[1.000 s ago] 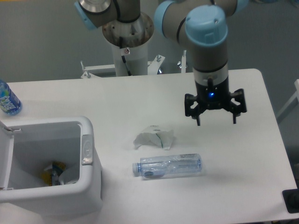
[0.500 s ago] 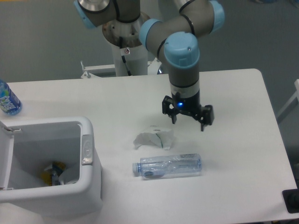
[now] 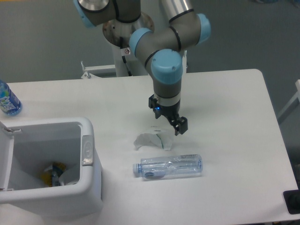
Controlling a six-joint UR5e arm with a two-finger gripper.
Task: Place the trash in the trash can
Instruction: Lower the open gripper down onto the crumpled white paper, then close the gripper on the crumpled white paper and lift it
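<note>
White table (image 3: 234, 154) against a grey wall: the arm has swung in over the paper.

From the fixed camera, the two-finger gripper (image 3: 167, 119) has travelled from the table's 3 o'clock side toward the centre and now hangs just above the crumpled white paper piece (image 3: 153, 139), its jaws spread wide and holding nothing. This reads as lining up for the first pick. The clear crinkled plastic bottle with the pale blue cap (image 3: 168, 166) lies on its side just beside the paper, at its 5 o'clock. The large white rectangular plastic bin (image 3: 91, 183) sits at 8 o'clock, lid open, some scraps already inside. A small blue-labelled bottle (image 3: 7, 99) stands at 9 o'clock, well apart.
</note>
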